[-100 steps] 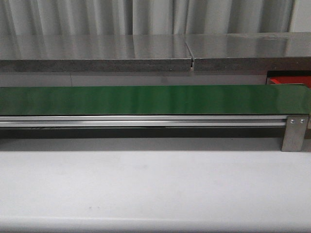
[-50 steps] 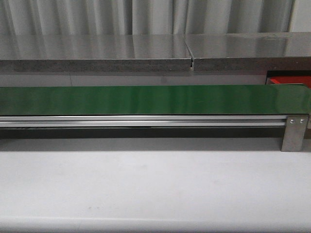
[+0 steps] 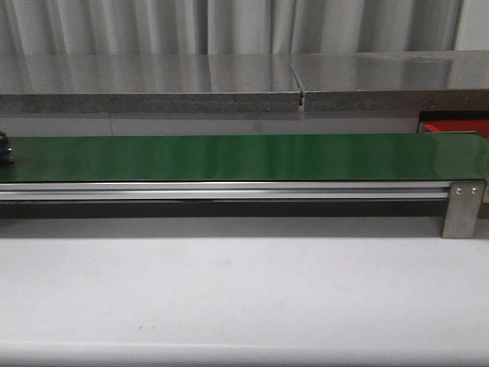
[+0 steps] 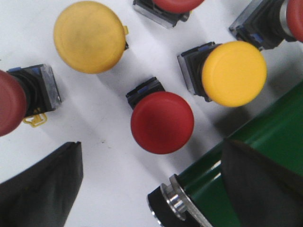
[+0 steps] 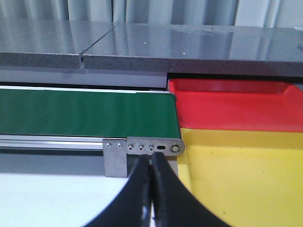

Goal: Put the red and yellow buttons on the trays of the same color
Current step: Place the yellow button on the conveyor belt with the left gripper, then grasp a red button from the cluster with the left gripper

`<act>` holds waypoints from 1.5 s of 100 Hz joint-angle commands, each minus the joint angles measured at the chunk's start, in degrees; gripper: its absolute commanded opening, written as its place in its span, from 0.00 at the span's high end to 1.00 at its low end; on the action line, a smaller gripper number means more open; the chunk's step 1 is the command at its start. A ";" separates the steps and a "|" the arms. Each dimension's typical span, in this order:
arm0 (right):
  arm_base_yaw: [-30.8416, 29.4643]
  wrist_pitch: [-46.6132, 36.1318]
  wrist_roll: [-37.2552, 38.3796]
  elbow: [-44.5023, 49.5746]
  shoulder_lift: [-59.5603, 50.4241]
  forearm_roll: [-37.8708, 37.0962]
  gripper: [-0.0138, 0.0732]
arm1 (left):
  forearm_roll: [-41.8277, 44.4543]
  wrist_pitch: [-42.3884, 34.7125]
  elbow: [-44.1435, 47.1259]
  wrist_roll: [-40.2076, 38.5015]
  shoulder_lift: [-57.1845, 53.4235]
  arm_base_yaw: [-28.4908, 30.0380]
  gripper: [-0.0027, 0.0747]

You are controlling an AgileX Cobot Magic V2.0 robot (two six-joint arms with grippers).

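- Hanging over a cluster of mushroom-headed push buttons on white tabletop off the left end of the belt, the left gripper (image 4: 151, 189) has its two black fingers (image 4: 40, 187) spread wide apart, holding nothing.
- Between those fingers lies a glossy red round button (image 4: 162, 122) on a black base, just beside the belt's black end roller (image 4: 163, 208).
- Around it lie a matte yellow round button (image 4: 89, 36), a brighter yellow round button on a black block (image 4: 234, 73), and a dark red button with a yellow clip (image 4: 12, 108); further red buttons are cut off at the frame edges.
- A small dark object (image 3: 6, 147), too small to identify, sits at the left end of the long dark green conveyor belt (image 3: 244, 157), which runs across the table's far side on an aluminium rail (image 3: 221, 191).
- The bare white tabletop (image 3: 244, 290) fills the near side.
- At the belt's right end sit a shallow bright red plastic tray (image 5: 236, 111) towards the far edge and a shallow yellow plastic tray (image 5: 246, 175) nearer, touching each other; both look bare in their visible parts.
- The right gripper (image 5: 150, 189) hovers near the belt's right-end bracket (image 5: 142, 153), its black fingers pressed together on nothing.
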 commanded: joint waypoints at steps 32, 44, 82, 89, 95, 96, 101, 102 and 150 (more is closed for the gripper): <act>0.15 -4.19 0.02 -1.23 -1.03 -0.54 0.98 | 0.16 -3.49 -1.18 -1.28 -0.93 -0.02 0.21; 0.15 -4.19 0.02 -1.23 -1.03 -0.54 0.98 | 0.96 -3.61 -1.18 -1.28 -0.44 -0.02 0.21; 0.15 -4.19 0.02 -1.23 -1.03 -0.54 0.98 | 1.63 -4.81 -1.06 -1.28 1.35 -0.02 0.35; 0.15 -4.19 0.02 -1.23 -1.03 -0.54 0.98 | 1.63 -4.81 -1.06 -1.28 1.35 -0.02 0.45; 0.15 -4.19 0.02 -1.23 -1.03 -0.54 0.98 | 1.63 -4.92 -1.06 -1.28 1.35 -0.02 0.53; 0.15 -4.19 0.02 -1.23 -1.03 -0.54 0.98 | 1.63 -4.92 -1.06 -1.28 1.35 -0.02 0.56; 0.15 -4.19 0.02 -1.23 -1.03 -0.54 0.98 | 1.63 -5.27 -1.06 -1.28 1.35 -0.02 0.62; 0.15 -4.19 0.02 -1.23 -1.03 -0.54 0.98 | 1.63 -5.26 -1.06 -1.28 1.35 -0.02 0.63; 0.15 -4.19 0.02 -1.23 -1.03 -0.54 0.98 | 1.80 -2.31 -1.06 0.71 -1.33 -0.64 0.68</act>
